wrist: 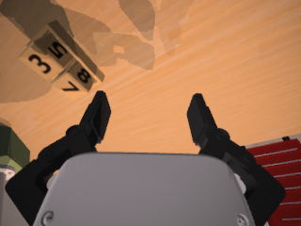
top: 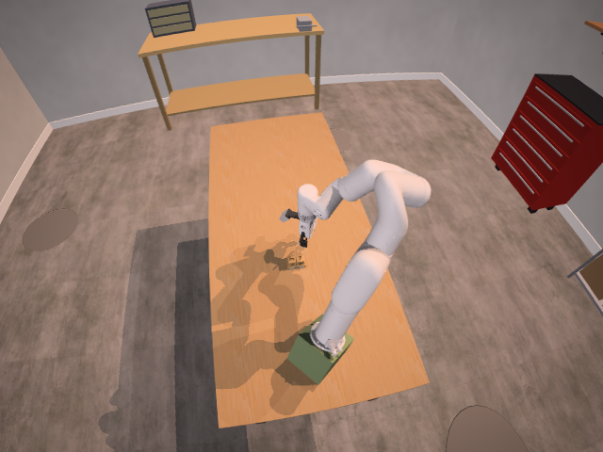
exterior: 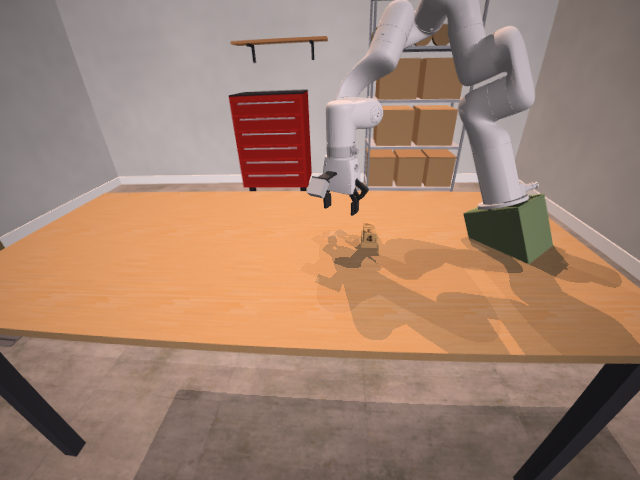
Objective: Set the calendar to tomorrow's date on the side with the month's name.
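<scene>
The tray (top: 297,267) (exterior: 370,251) (wrist: 78,51) stands on the table with two wooden cubes side by side in it. One cube (wrist: 41,63) shows a 3 and a 5 in the wrist view; the other cube (wrist: 71,86) shows a 7 and an 8. The exterior view shows a 4 on an end face of a cube (exterior: 369,238). The month's name is not readable. My gripper (top: 303,241) (exterior: 341,209) (wrist: 149,102) is open and empty, above the table and off to one side of the tray, touching nothing.
The arm's green base block (top: 314,357) (exterior: 537,227) (wrist: 11,146) stands on the wooden table (top: 263,160) (exterior: 180,268). Arm shadows fall around the tray. A red drawer cabinet (top: 550,140) (exterior: 271,139) (wrist: 282,174) and a side table (top: 243,34) stand beyond the table.
</scene>
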`<state>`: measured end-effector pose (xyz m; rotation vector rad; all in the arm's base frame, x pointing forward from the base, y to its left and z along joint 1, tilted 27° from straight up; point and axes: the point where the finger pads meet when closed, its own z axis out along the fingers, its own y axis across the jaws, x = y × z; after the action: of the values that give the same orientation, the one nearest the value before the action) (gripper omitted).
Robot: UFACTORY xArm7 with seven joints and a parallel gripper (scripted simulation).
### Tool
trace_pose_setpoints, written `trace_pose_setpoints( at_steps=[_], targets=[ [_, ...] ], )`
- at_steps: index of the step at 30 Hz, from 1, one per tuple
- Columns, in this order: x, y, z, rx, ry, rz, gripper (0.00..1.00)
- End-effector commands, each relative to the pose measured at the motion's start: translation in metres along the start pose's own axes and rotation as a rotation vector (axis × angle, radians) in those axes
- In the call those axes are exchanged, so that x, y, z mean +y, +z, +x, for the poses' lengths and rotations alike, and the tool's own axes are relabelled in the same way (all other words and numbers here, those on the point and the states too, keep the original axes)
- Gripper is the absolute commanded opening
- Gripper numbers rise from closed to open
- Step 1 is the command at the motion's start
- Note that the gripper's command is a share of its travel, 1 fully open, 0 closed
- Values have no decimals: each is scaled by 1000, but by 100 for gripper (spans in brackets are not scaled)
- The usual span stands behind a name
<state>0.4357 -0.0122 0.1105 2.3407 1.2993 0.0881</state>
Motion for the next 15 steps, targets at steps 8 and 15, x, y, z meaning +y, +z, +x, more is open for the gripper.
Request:
trace_pose_setpoints(
  at_steps=[8, 15],
  targets=[
    [-5, -1, -2, 3, 247, -2, 100],
    [-22, 0, -13, 3, 253, -2, 100]
  ],
)
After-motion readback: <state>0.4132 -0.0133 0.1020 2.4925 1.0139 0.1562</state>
